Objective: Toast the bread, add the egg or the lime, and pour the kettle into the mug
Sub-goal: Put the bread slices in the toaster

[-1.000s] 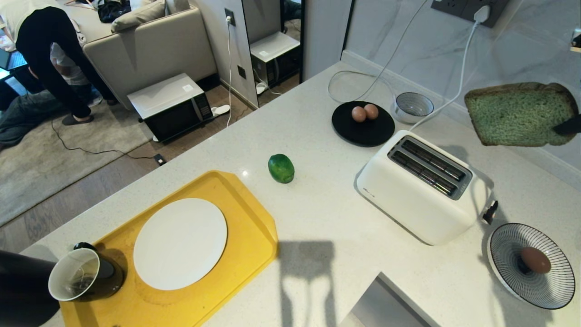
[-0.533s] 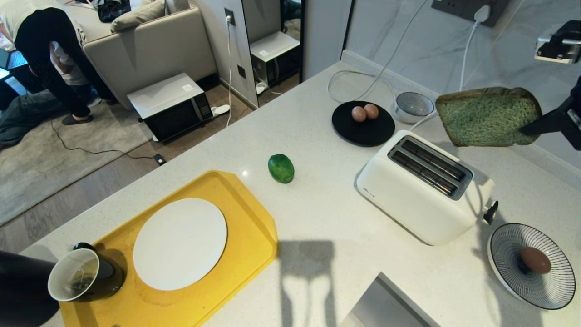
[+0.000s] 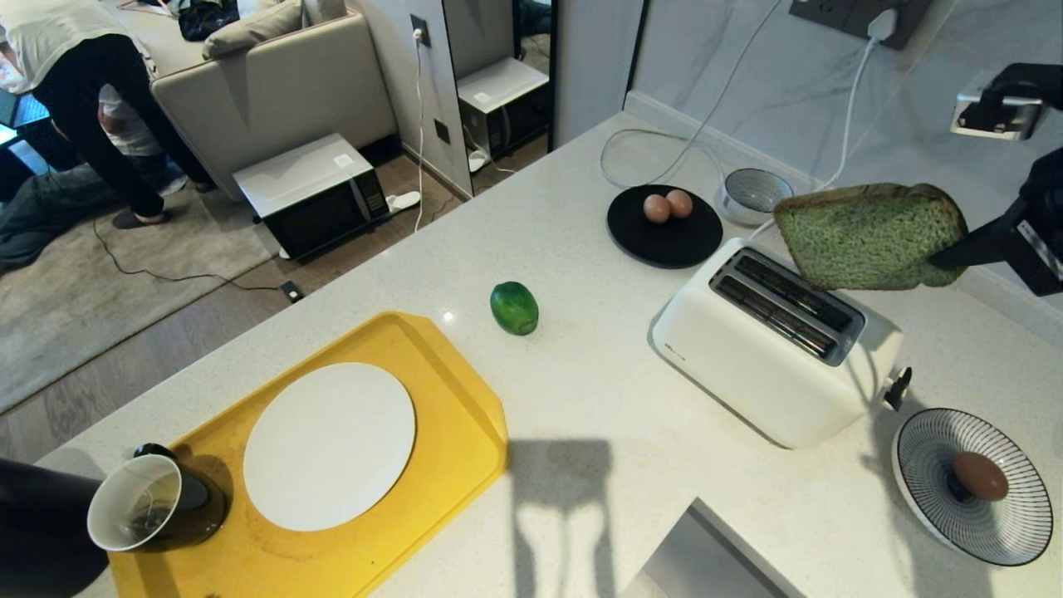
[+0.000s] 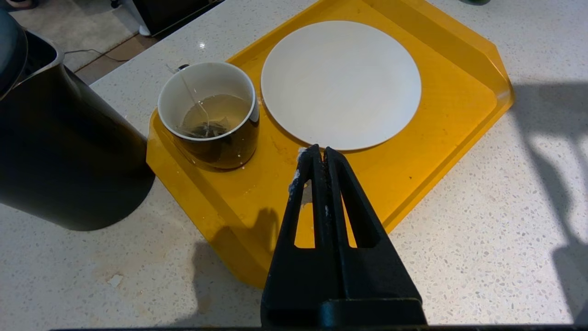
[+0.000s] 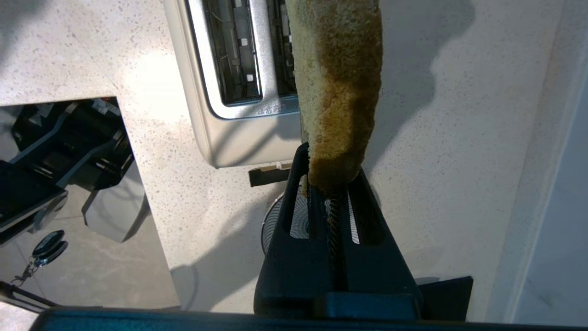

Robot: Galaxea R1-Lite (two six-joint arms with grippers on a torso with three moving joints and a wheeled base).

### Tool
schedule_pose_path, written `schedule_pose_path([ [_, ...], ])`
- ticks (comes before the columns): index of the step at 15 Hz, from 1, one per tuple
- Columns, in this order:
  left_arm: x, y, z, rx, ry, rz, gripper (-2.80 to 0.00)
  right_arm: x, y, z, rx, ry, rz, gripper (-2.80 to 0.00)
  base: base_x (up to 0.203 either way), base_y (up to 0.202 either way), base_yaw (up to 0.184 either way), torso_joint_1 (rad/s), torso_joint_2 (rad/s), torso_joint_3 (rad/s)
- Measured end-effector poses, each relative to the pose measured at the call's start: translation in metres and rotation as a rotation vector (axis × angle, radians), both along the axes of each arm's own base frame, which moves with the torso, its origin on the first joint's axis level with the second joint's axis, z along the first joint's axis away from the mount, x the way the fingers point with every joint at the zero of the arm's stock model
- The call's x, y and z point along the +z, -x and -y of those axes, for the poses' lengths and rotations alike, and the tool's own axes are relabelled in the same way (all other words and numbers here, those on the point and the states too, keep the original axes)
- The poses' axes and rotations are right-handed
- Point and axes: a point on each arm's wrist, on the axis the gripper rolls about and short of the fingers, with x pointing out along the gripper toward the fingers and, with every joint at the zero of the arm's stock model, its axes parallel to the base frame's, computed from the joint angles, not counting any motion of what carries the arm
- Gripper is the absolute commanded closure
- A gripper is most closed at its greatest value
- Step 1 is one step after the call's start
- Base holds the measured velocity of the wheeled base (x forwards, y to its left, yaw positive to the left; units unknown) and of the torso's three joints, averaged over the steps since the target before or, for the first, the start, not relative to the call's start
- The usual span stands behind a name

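The kettle [image 4: 69, 151], at 8 o'clock on the counter [image 3: 581, 390] and cut off by the head view's frame, its spout and part of its lid showing only in the left wrist view, stands just beside the yellow tray [image 3: 432, 490], likely so pouring into the mug [image 3: 154, 502] on the tray's corner needs only a short reach. The toaster [image 3: 768, 353] sits at 3 o'clock with its two slots facing up. The bread [image 3: 868, 237] hangs in the air above the toaster's far end, at 2 o'clock, carried on edge, I judge so it can drop straight into a slot. The right gripper [image 5: 328, 193] pinches the slice by its crust end; its contact is masked by the crust. The left gripper [image 4: 319, 154] hangs over the tray edge near the white plate [image 3: 328, 444], fingers pressed together on nothing. The lime [image 3: 514, 307] lies loose at centre. One egg [image 3: 980, 475] rests in a striped bowl [image 3: 930, 490] at 4 o'clock; two more sit on a black plate [image 3: 664, 237]
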Motion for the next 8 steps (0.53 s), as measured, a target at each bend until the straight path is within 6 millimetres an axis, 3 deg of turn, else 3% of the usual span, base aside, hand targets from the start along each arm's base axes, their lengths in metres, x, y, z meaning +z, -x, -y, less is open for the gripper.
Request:
schedule_pose_path([
  [8, 0.0, 0.0, 0.0, 0.0, 0.0, 0.0, 0.0, -0.015, -0.005, 0.0, -0.003, 0.005, -0.068, 0.0, 0.0, 0.0, 0.0, 0.0, 0.0, 0.0],
])
